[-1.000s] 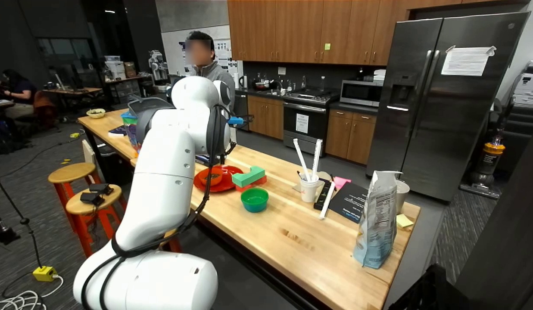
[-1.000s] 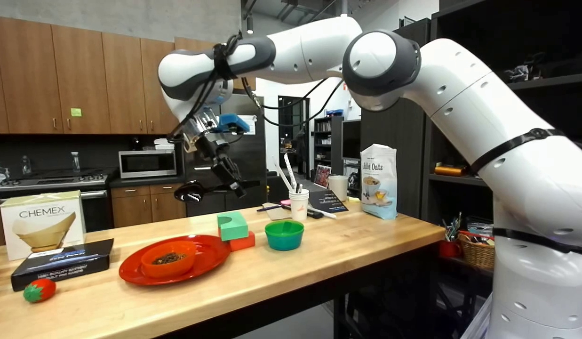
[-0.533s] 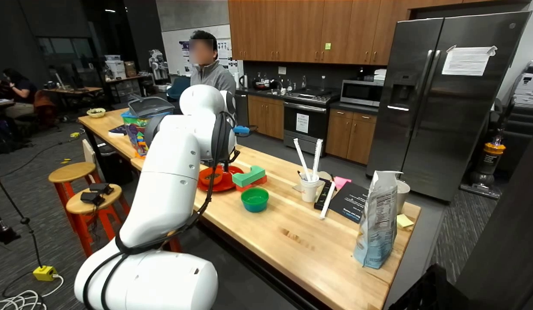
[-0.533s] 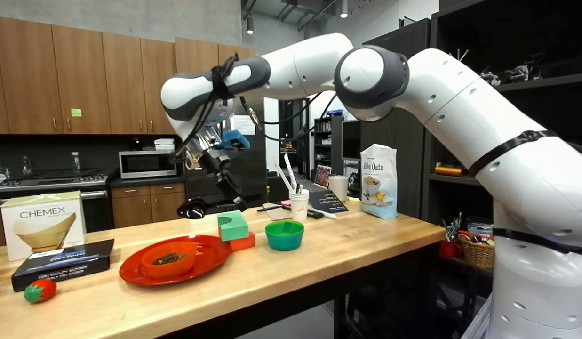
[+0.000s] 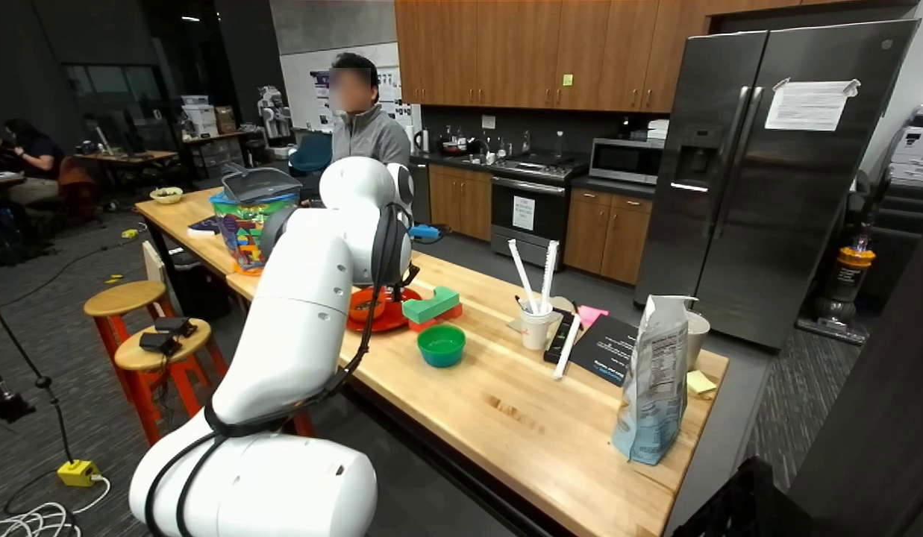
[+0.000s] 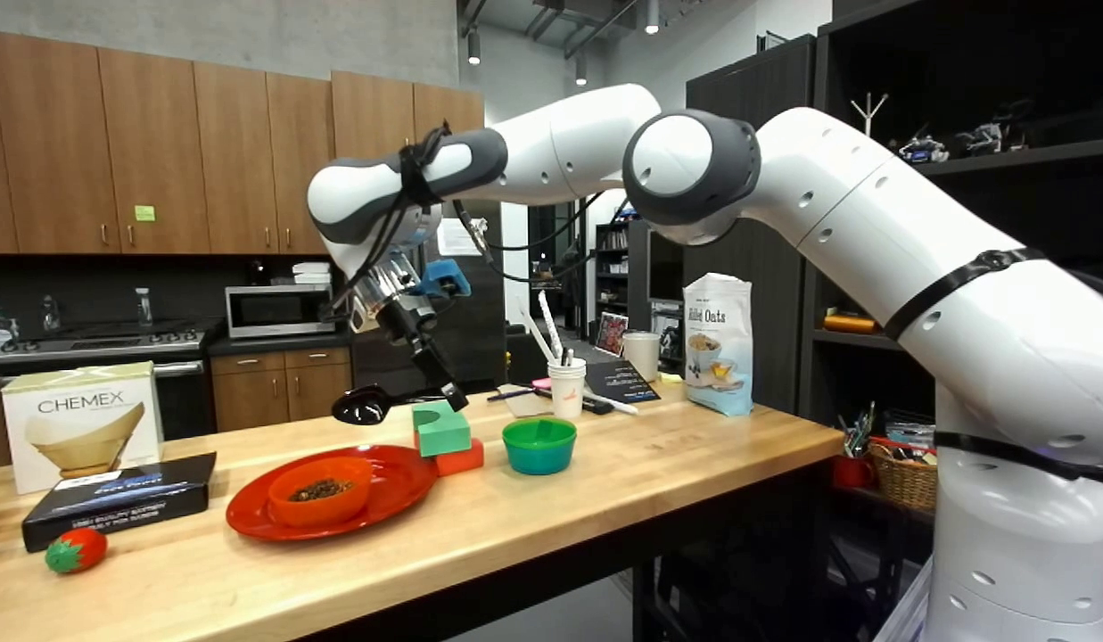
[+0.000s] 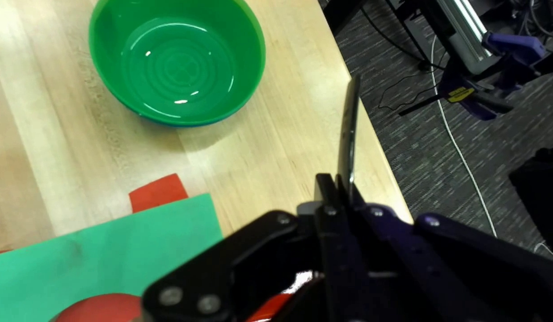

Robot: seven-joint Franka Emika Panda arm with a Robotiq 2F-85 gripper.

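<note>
My gripper (image 6: 454, 395) is shut on the handle of a black ladle (image 6: 362, 406), which hangs above the table in an exterior view. Its bowl points left, higher than the red plate (image 6: 401, 481) and the orange bowl (image 6: 319, 514) on that plate. Small brown bits lie inside the orange bowl. Below the fingers stands a green block (image 6: 444, 430) on a red block (image 6: 462, 458), with a green bowl (image 6: 539, 448) beside them. In the wrist view the ladle's thin handle (image 7: 349, 129) sticks up from between the fingertips, while its bowl is hidden.
On the wooden table (image 5: 498, 440) are a cup with straws (image 5: 536, 328), a dark booklet (image 5: 604, 349) and an oats bag (image 6: 718, 343). A Chemex box (image 6: 86, 423), a flat black box (image 6: 119, 499) and a toy strawberry (image 6: 76, 550) lie leftward. A person (image 5: 368, 134) stands behind the table.
The arm has come down, bringing the gripper and ladle closer to the table and the stacked blocks. The ladle stays in the grip. The person behind has shifted slightly.
</note>
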